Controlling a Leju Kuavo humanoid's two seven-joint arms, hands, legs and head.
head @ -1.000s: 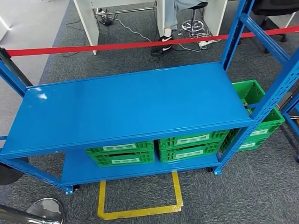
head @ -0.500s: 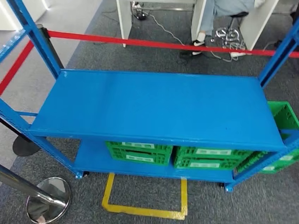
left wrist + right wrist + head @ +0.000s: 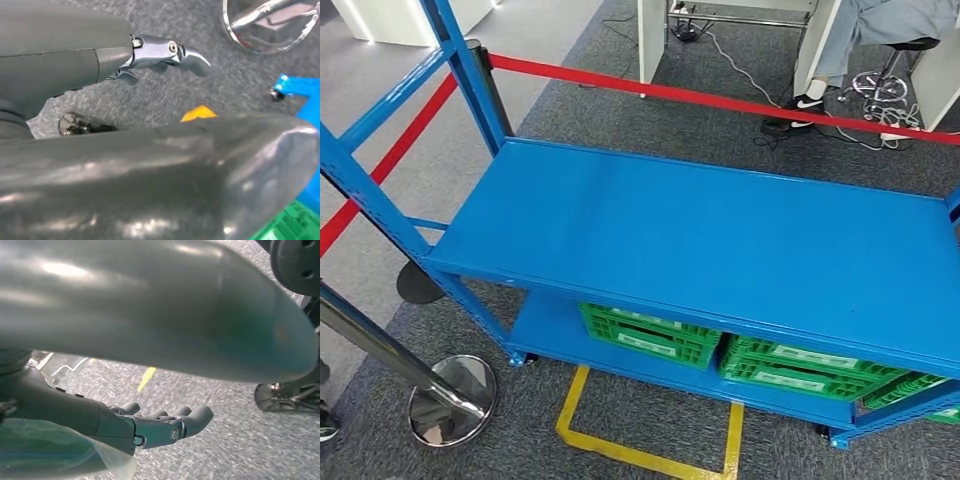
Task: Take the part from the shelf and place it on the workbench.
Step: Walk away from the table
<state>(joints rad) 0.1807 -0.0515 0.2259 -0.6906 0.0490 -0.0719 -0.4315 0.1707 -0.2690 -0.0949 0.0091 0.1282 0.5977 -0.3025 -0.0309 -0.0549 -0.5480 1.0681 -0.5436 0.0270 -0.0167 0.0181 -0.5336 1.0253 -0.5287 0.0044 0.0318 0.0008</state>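
You are looking at a workshop or test area set up inside an office: a blue steel storage rack (image 3: 712, 250) stands on grey carpet (image 3: 554, 100), with green slatted plastic crates (image 3: 652, 335) on its low shelf. A yellow tape outline (image 3: 637, 455) marks the floor before it, a red barrier belt (image 3: 712, 98) on a chrome post base (image 3: 452, 400) fences it off, and white desks (image 3: 652, 35) with a seated person (image 3: 863, 25) lie beyond

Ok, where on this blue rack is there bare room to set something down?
The whole top shelf is bare, bordered by the blue uprights and the red barrier tape behind. The lower shelf is crowded with green crates, free only at its left end.
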